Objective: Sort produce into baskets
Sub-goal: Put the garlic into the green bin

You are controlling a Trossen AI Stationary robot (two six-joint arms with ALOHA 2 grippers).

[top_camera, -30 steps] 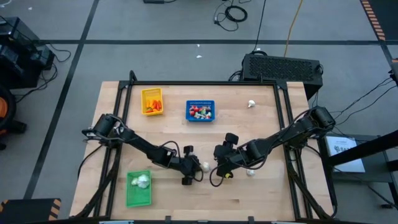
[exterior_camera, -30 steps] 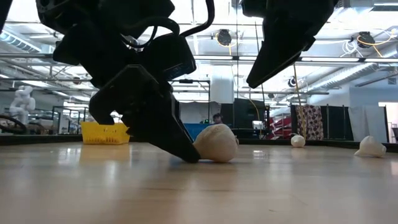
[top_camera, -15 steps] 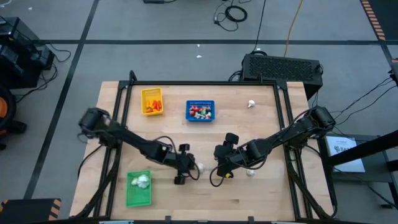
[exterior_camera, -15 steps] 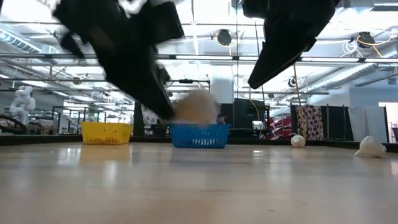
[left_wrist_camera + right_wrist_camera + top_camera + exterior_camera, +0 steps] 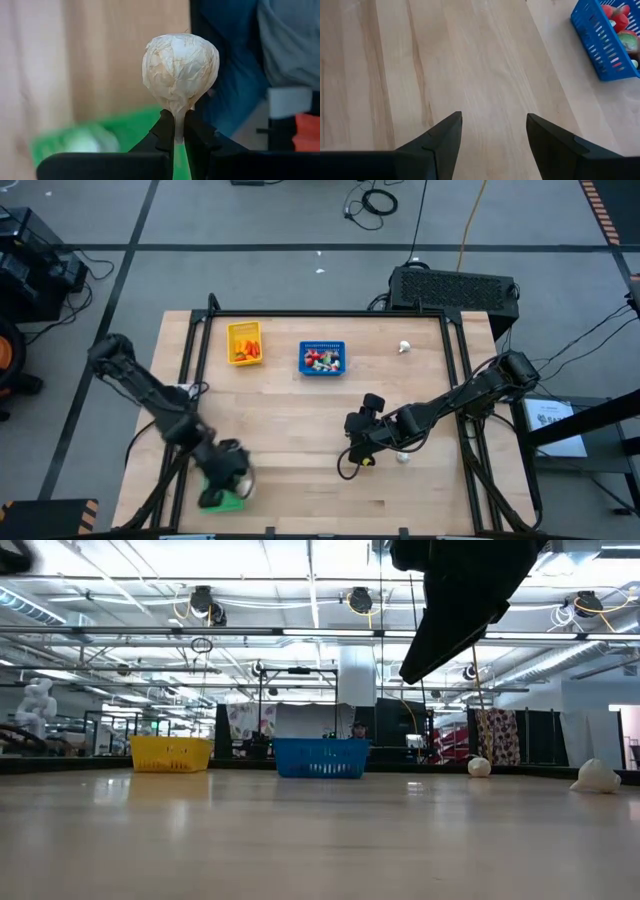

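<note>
Grey floor [image 5: 300, 220] with dark seams surrounds the table; ceiling strip lights [image 5: 330, 632] overhead; a black case [image 5: 455, 288], possibly equipment, upper right.

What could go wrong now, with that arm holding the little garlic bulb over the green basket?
The left gripper pinches the garlic bulb only by its thin stem, so the bulb might twist loose. In the high view the arm covers most of the green basket, which sits near the table's front edge, so a drop slightly off could land on the wood or roll away. The right gripper hangs open over the table's middle, with another bulb beside that arm, which it might nudge.
</note>
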